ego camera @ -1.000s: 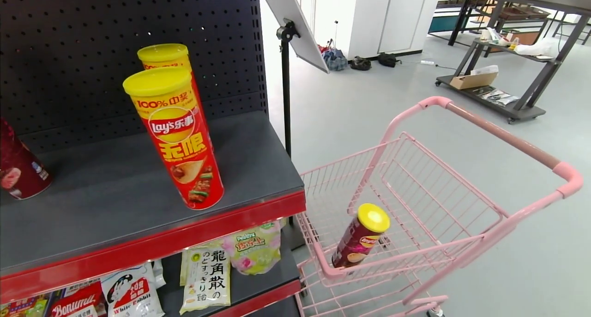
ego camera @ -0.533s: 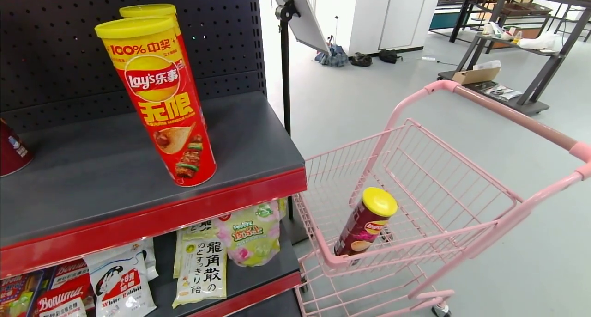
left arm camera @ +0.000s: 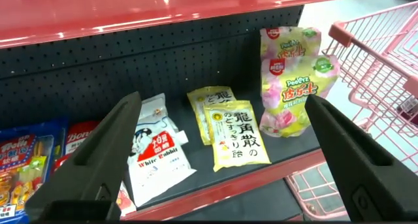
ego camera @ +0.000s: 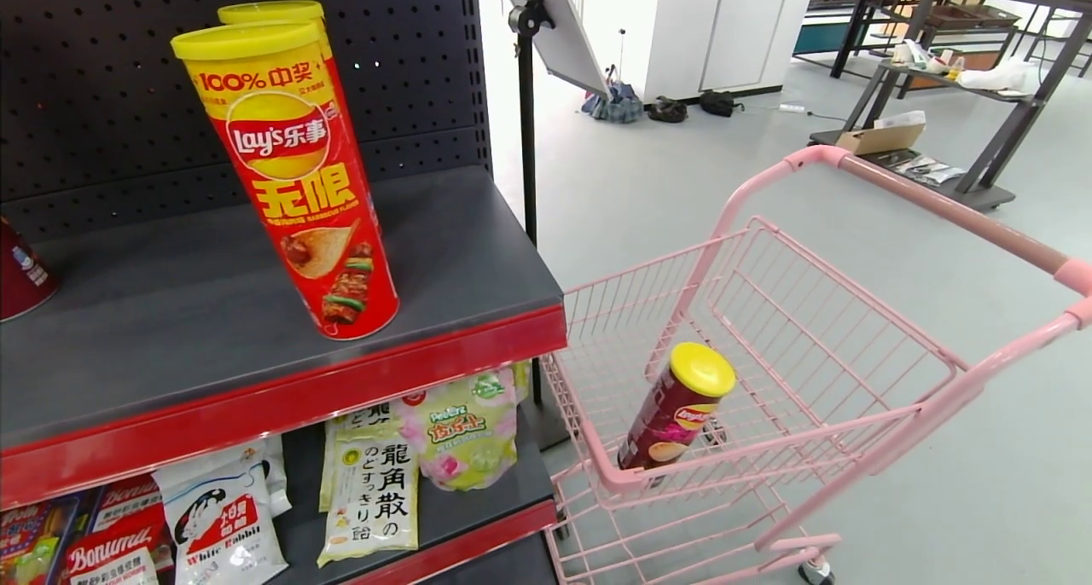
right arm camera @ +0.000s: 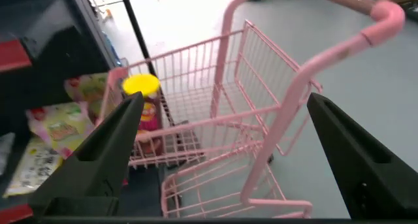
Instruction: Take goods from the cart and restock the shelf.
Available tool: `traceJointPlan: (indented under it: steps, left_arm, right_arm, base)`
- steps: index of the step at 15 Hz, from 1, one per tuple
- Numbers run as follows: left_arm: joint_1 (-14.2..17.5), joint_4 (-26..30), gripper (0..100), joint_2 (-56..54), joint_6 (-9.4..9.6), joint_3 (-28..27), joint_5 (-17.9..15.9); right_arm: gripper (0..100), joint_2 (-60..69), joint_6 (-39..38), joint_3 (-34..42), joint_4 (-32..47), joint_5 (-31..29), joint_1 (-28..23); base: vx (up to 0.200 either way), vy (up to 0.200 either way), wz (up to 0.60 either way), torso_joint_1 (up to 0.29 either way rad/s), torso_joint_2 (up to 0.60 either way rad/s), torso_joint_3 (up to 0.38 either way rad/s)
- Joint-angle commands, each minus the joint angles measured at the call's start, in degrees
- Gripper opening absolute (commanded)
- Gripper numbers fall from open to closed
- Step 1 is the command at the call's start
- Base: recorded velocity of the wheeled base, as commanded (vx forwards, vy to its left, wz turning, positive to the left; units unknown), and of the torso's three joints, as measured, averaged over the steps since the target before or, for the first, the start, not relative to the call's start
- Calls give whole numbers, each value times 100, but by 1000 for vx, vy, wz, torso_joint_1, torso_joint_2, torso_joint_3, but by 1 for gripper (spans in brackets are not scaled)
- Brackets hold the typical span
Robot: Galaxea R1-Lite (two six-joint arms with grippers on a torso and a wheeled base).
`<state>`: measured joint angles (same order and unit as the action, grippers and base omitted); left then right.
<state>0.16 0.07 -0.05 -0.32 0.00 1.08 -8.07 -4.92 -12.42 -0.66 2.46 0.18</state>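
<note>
While the maroon cylindrical crisp can with a yellow lid (ego camera: pixel 678 410) leans tilted in the pink wire cart (ego camera: pixel 930 214), at the corner beside the dark grey, red-edged shelf (ego camera: pixel 213 312), two tall red yellow-lidded cans (ego camera: pixel 294 184) stand upright on that shelf; the left gripper (left arm camera: pixel 223 98) and right gripper (right arm camera: pixel 225 98) both gape wide, empty.

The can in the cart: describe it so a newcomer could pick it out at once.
Find the pink cart standing right of the dark shelf. In its basket, at the corner nearest the shelf, a chip can leans tilted. It is maroon with a yellow lid, unlike the upright bright red cans on the shelf.
</note>
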Motion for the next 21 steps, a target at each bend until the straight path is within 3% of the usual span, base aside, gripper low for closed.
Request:
traceJointPlan:
  steps: [1, 4, 6, 11, 17, 21]
  left_arm:
    - [2, 1, 100, 5, -3, 0, 6]
    - [2, 1, 100, 5, -3, 0, 6]
    - [2, 1, 100, 5, -3, 0, 6]
    - [2, 1, 100, 5, -3, 0, 6]
    - [2, 1, 100, 5, -3, 0, 6]
    - [2, 1, 100, 5, -3, 0, 6]
  right_arm:
    - [100, -3640, -562, -2730, -180, 712, 377]
    - [100, -5697, -562, -1289, -2738, 905, 711]
    - [100, -6549, -527, -647, -3722, 1098, 949]
    - [100, -7543, -571, -577, -3828, 1107, 1643]
    - [100, -8896, -580, -595, -4926, 1107, 1898]
    - [100, -9283, -571, -656, -5155, 1098, 2126]
  base:
    - [0, 0, 0, 0, 0, 0]
    - [0, 0, 0, 0, 0, 0]
    - [0, 0, 0, 0, 0, 0]
    - [0, 0, 0, 0, 0, 0]
    - [0, 0, 0, 0, 0, 0]
    - [0, 0, 0, 0, 0, 0]
